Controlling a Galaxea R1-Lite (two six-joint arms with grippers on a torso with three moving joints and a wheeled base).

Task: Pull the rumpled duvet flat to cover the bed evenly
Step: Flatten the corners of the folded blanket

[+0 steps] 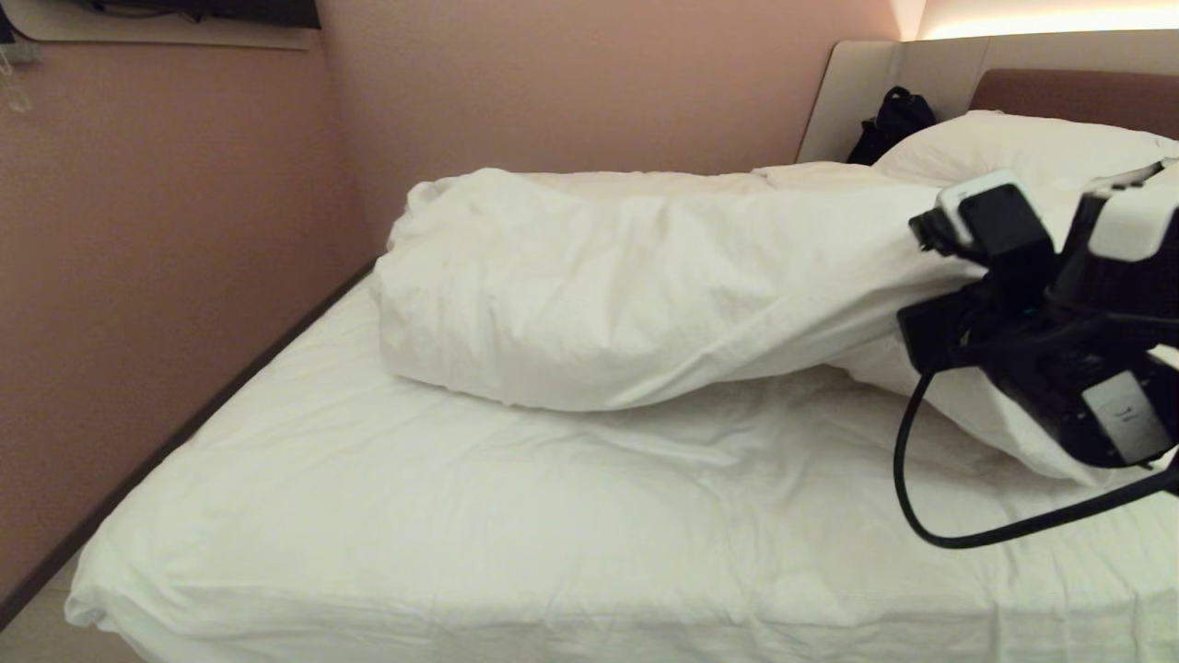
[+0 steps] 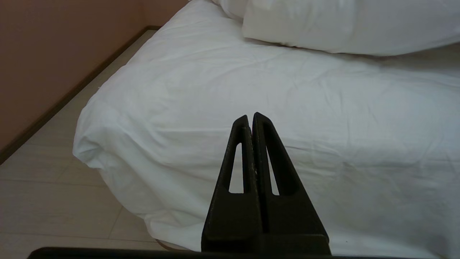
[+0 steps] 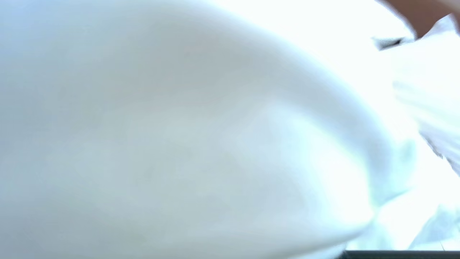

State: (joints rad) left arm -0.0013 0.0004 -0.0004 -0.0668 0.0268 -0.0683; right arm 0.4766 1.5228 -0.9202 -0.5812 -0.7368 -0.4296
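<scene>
One arm works: the right gripper [image 1: 930,322], reaching in from the right, is clamped on the duvet [image 1: 626,285]. That duvet lies bunched across the bed [image 1: 414,534] near the pillow [image 1: 1022,143], long axis side to side. The left gripper [image 2: 250,120] hangs closed and empty over the bed's corner.

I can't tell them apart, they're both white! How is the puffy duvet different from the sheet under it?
The duvet is thick and bunched in a heap near the pillow; the sheet is thin and stretched over the bed. The duvet has deep folds; the sheet has only small wrinkles. The duvet's edge lifts toward the right hand; the sheet lies flat. Both are plain white.
</scene>
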